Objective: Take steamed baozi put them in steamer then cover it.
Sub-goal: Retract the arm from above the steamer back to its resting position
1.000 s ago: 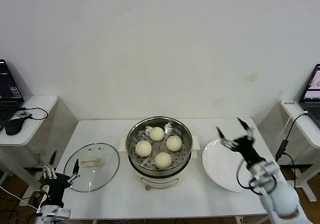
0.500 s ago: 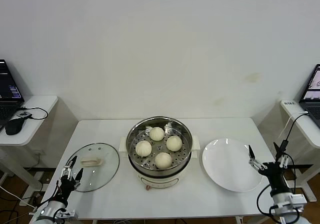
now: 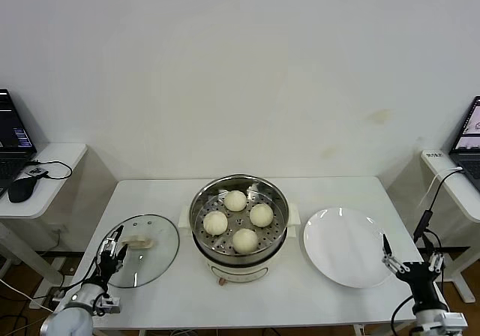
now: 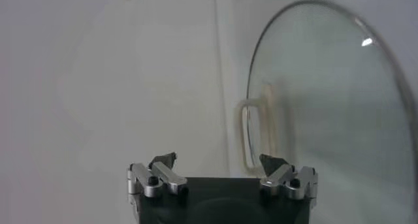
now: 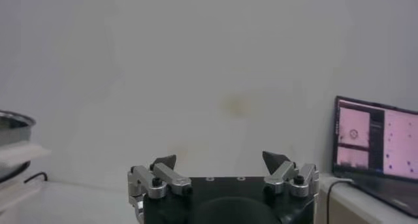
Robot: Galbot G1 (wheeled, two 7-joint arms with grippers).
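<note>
Four cream-white steamed baozi (image 3: 238, 219) lie on the perforated tray inside the steel steamer (image 3: 202, 231) at the table's middle. The glass lid (image 3: 141, 264) with a cream handle (image 3: 137, 242) lies flat on the table to the steamer's left; it also shows in the left wrist view (image 4: 326, 108). My left gripper (image 3: 113, 248) is open and empty, low at the lid's near-left edge, and in the left wrist view (image 4: 219, 161) it faces the lid's handle (image 4: 258, 134). My right gripper (image 3: 411, 265) is open and empty, raised over the table's front right corner, and shows in the right wrist view (image 5: 220, 159).
An empty flat white plate (image 3: 343, 247) lies to the steamer's right. Side desks with laptops (image 3: 13, 137) stand off both ends of the table. A black mouse (image 3: 21, 189) lies on the left desk. Cables hang by the right desk.
My right gripper has dropped from above the plate to the front right corner. My left gripper has moved down toward the lid's edge.
</note>
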